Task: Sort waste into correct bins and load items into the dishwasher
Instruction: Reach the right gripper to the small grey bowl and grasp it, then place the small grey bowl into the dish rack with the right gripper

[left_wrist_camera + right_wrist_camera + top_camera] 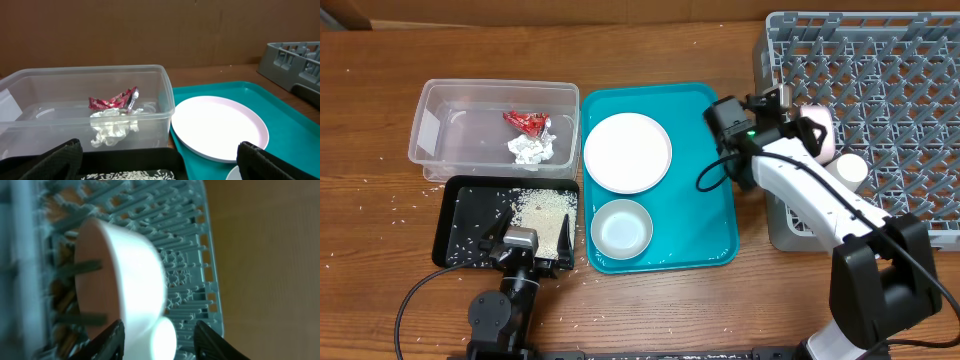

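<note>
My right gripper (pixel 802 126) (pixel 160 342) stands open at the left edge of the grey dishwasher rack (pixel 900 90). A pale pink bowl (pixel 120 285) stands on its edge among the rack's pegs just ahead of the fingers, with a small white cup (pixel 164 340) beside it. Neither is gripped. My left gripper (pixel 530 238) (pixel 160 167) hangs wide open over the black tray (pixel 455 235), which holds rice (pixel 540 208). The clear tub (pixel 430 130) holds the red wrapper (pixel 112 101) and the tissue wad (pixel 114 127). A white plate (pixel 627 150) and a small bowl (pixel 621 228) lie on the teal tray (pixel 705 215).
Loose rice grains (pixel 380 200) are scattered on the wooden table left of the black tray and the tub. The right arm's white link (pixel 820 195) crosses the front left corner of the rack.
</note>
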Tool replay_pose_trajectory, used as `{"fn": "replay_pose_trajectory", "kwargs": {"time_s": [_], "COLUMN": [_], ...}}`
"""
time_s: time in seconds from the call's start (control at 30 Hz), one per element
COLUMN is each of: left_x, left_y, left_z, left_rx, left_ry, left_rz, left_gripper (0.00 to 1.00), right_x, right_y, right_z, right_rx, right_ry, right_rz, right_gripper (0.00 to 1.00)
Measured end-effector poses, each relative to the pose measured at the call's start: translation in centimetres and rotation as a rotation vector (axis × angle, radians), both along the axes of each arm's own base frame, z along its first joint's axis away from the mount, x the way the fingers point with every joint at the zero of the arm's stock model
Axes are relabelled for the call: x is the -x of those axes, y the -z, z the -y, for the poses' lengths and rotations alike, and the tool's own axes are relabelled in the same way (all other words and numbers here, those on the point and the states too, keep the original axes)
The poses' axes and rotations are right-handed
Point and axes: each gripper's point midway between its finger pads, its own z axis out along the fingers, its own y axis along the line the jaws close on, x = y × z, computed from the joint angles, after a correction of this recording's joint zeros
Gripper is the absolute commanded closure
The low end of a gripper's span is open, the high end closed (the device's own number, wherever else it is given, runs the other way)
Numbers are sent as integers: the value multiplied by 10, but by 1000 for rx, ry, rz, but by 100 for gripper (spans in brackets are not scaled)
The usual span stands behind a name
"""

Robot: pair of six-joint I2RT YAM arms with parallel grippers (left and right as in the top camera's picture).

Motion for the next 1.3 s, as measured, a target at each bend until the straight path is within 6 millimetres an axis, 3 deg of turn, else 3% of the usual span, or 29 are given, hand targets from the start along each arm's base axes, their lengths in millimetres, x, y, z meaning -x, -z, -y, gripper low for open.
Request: {"fn": "replay_pose_trajectory", "kwargs": {"time_s": [0.07, 0.17, 0.27, 0.37, 0.47, 0.53, 0.83, 0.93, 1.0, 1.1, 1.13, 1.3], "left_x": [0, 0, 0, 0, 0, 0, 0, 0, 0, 0, 0, 0], "left_y": [0, 0, 0, 0, 0, 0, 0, 0, 0, 0, 0, 0], "left_z": [0, 0, 0, 0, 0, 0, 0, 0, 0, 0, 1, 1], "left_rx": [0, 0, 0, 0, 0, 0, 0, 0, 0, 0, 0, 0], "left_ry": [0, 0, 0, 0, 0, 0, 0, 0, 1, 3, 3, 3], "left_rz": [0, 0, 0, 0, 0, 0, 0, 0, 0, 0, 0, 0], "left_gripper": [0, 0, 0, 0, 0, 0, 0, 0, 0, 0, 0, 0], "right_x": [1, 1, 4, 25, 45, 63, 110, 126, 128, 136, 138, 144], "right_y": [-4, -12, -21, -27, -21, -3, 90, 105, 111, 127, 131, 139], "right_z": [-18, -63, -123, -193, -233, -251, -268, -274, -279, -280, -277, -259], "right_rx": [-61, -264, -556, -905, -1121, -1221, -1293, -1310, -1334, -1355, -1352, -1296], "right_ry": [-32, -96, -192, -313, -329, -282, -51, -17, -8, 44, 66, 164], "right_rz": [-22, -40, -71, -169, -274, -361, -581, -616, -604, -593, -588, -571], "right_gripper": [39, 34, 36, 40, 41, 41, 44, 54, 70, 84, 96, 96]}}
